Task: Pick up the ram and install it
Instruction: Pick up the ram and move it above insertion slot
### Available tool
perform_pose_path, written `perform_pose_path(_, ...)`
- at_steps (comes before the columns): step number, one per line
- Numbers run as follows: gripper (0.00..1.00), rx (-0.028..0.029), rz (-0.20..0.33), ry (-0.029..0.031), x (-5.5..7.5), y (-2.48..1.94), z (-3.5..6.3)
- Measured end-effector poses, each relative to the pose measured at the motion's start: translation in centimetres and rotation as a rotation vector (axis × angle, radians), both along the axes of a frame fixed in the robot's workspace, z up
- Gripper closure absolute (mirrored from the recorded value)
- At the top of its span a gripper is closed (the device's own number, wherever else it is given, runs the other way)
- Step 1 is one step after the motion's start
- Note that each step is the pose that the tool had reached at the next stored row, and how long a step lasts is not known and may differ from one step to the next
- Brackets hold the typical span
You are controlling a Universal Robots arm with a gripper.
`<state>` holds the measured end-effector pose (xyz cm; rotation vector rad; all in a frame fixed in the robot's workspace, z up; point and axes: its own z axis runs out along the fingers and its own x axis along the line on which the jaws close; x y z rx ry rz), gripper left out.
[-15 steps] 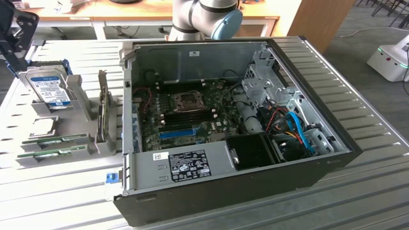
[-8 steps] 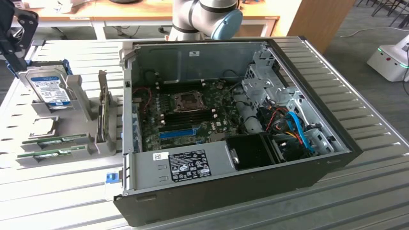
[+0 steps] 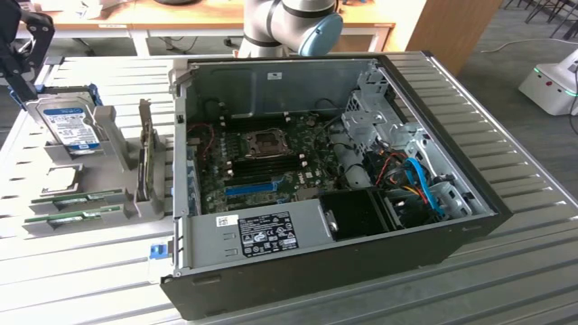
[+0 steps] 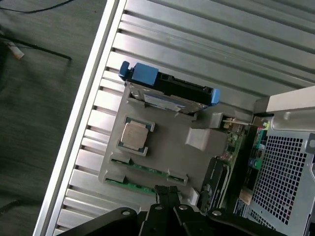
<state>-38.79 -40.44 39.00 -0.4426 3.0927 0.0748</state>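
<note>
Two ram sticks, thin green boards, lie side by side in slots of a grey holder (image 3: 118, 145) on the exterior view's left: one ram stick (image 3: 80, 198) (image 4: 147, 169) and a second (image 3: 77, 219) (image 4: 129, 186). My gripper (image 4: 167, 192) hangs above the holder, over the ram end, shut with nothing between its fingers. In the exterior view the gripper (image 3: 23, 81) shows as a dark shape at the far left, above the hard drive. The open computer case (image 3: 451, 250) holds the motherboard with its black memory slots (image 3: 271, 162).
The holder also carries a hard drive (image 3: 72, 128) (image 4: 167, 91) with blue brackets, a CPU (image 3: 56, 177) (image 4: 135, 136) and an upright card (image 3: 146, 156). The case wall (image 3: 185, 135) rises right beside the holder. A ribbed metal table (image 3: 505, 108) lies underneath, its edge (image 4: 78, 123) near the holder.
</note>
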Motion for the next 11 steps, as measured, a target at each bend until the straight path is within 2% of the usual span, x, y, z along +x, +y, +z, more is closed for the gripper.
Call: perform_pose_path(11,0.89,0.0,0.141,0.0003,0.0,0.0,-0.07)
